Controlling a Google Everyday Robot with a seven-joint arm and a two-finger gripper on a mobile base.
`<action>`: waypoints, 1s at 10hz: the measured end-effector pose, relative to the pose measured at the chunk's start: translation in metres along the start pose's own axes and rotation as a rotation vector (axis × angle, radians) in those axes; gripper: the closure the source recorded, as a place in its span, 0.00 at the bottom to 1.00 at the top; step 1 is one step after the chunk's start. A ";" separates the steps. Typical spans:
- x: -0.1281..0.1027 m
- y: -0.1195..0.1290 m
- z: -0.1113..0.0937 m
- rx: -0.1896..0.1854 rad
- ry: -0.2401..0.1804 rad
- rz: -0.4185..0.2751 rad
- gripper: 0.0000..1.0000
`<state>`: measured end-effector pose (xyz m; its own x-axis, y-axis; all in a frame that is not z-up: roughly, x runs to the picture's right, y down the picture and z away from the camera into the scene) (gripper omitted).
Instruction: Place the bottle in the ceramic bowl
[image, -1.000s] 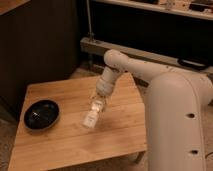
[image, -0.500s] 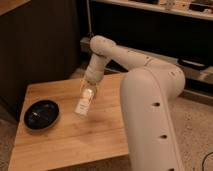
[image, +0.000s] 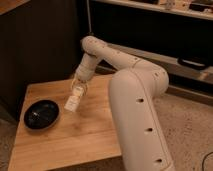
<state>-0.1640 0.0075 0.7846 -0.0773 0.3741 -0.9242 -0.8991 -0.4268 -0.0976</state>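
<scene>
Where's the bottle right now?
In the camera view, the bottle is clamped in the jaws of the gripper, above the wooden table, just right of the ceramic bowl.

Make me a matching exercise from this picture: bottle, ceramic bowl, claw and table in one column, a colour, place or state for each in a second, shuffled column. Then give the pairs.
Column one:
1. bottle
2. ceramic bowl
3. claw
4. table

Column two:
A. glossy black, resting on the table
B. pale wood, bearing the bowl
C. whitish, tilted, held in the air
D. shut, above the table, not over the bowl

Pairs: 1-C, 2-A, 3-D, 4-B
</scene>
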 end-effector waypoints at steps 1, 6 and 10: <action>0.001 0.004 0.004 -0.009 0.002 -0.003 1.00; 0.006 0.014 0.018 -0.040 -0.009 0.031 1.00; -0.002 0.009 0.020 -0.089 -0.067 0.230 1.00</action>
<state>-0.1802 0.0198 0.7926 -0.3064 0.3111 -0.8996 -0.8134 -0.5765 0.0777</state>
